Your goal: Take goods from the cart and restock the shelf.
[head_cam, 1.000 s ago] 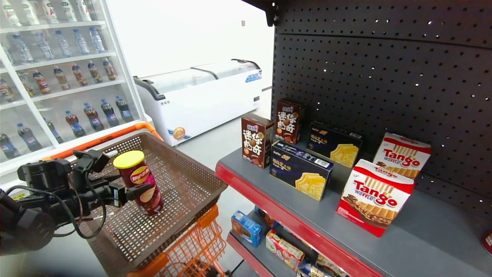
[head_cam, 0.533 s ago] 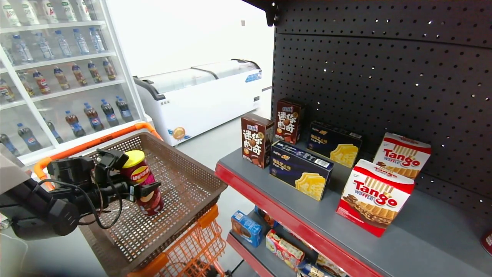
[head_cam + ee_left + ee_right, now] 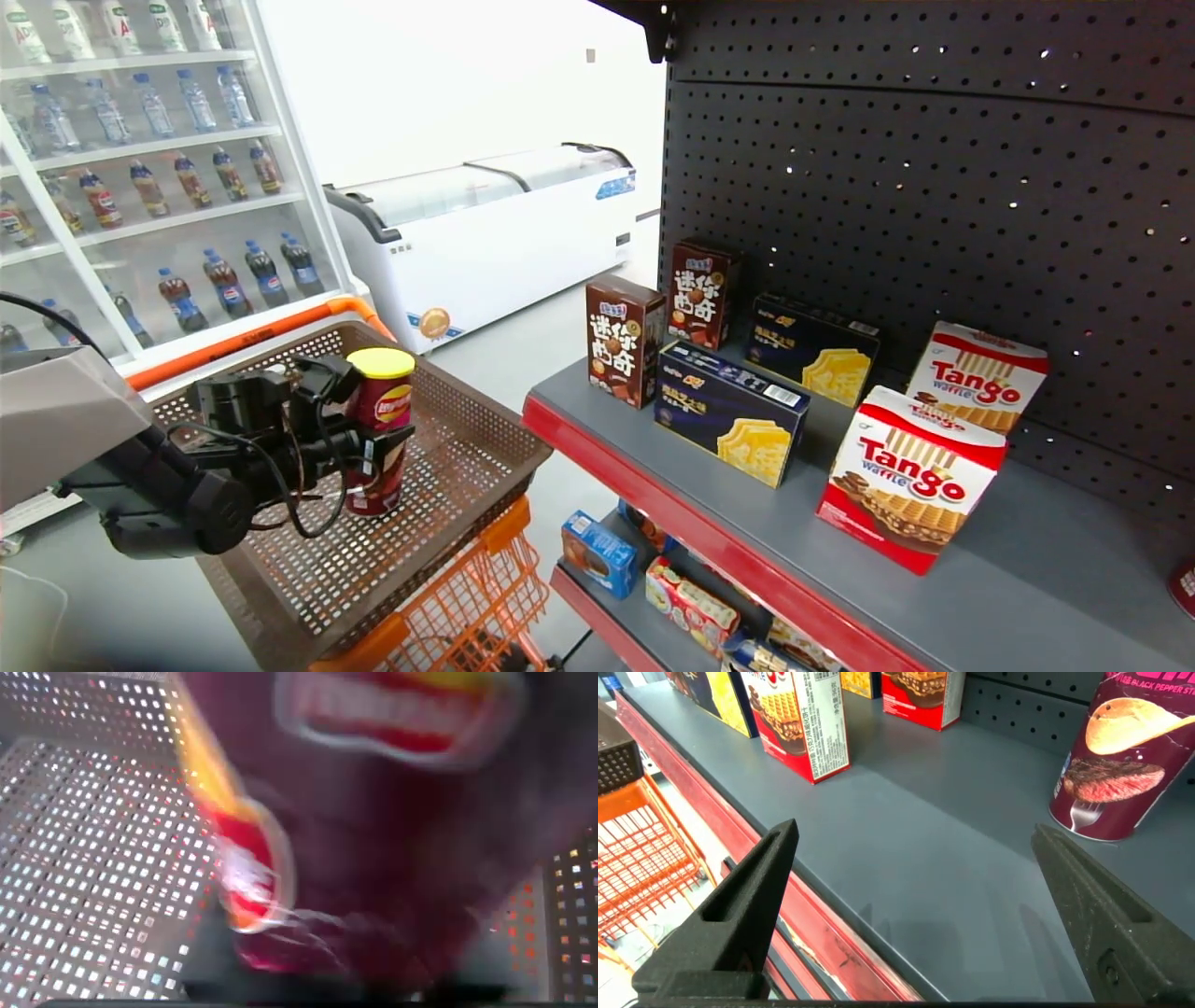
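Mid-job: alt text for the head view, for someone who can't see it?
The left gripper holds a yellow-lidded chip can upright in the brown cart basket. To the right, a grey shelf carries snack boxes before a black pegboard.

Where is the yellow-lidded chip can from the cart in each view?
Head view: chip can, lower left, in the brown basket.
Left wrist view: the can, blurred, close up, across most of the picture.
Right wrist view: not this one; a second can stands on the shelf.
Shared landmark: the basket's mesh.
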Motion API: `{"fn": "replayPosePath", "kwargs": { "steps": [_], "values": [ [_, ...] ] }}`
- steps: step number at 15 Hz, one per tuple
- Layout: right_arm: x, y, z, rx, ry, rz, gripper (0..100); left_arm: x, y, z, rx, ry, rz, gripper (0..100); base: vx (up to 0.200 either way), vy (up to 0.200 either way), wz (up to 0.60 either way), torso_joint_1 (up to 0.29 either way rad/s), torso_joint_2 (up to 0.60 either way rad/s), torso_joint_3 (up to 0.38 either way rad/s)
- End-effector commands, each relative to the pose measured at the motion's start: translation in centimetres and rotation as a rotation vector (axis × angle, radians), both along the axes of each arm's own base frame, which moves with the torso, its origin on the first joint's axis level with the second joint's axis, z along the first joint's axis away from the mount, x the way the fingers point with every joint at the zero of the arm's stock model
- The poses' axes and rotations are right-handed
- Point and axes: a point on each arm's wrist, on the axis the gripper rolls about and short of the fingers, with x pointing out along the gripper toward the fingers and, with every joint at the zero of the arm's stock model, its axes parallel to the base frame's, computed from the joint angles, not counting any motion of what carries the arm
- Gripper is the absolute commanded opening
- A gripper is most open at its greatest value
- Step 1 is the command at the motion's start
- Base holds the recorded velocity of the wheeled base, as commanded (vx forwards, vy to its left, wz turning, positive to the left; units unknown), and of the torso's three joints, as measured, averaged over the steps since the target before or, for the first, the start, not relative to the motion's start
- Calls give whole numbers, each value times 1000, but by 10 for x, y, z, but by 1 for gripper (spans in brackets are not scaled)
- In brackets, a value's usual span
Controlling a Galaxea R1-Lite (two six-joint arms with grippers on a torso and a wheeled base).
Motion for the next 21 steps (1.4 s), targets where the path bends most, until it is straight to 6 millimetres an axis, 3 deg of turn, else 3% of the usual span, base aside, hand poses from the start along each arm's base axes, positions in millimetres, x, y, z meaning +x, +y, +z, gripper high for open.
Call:
{"fn": "replayPosePath", "kwargs": {
  "steps": [1,4,10,17,21],
  "values": [
    [0,0,0,0,0,1,100,0,0,0,10,-4,-1,0,0,0,0,0,0,0],
    [0,0,0,0,0,0,100,-5,-2,4,21,-1,17,0,0,0,0,0,0,0],
    [0,0,0,0,0,1,100,-13,-29,50,48,-124,-23,0,0,0,0,0,0,0],
    [0,0,0,0,0,0,100,-44,-65,120,-7,-259,-51,0,0,0,0,0,0,0],
    [0,0,0,0,0,0,100,-71,-80,131,-7,-265,-70,0,0,0,0,0,0,0]
  ]
}}
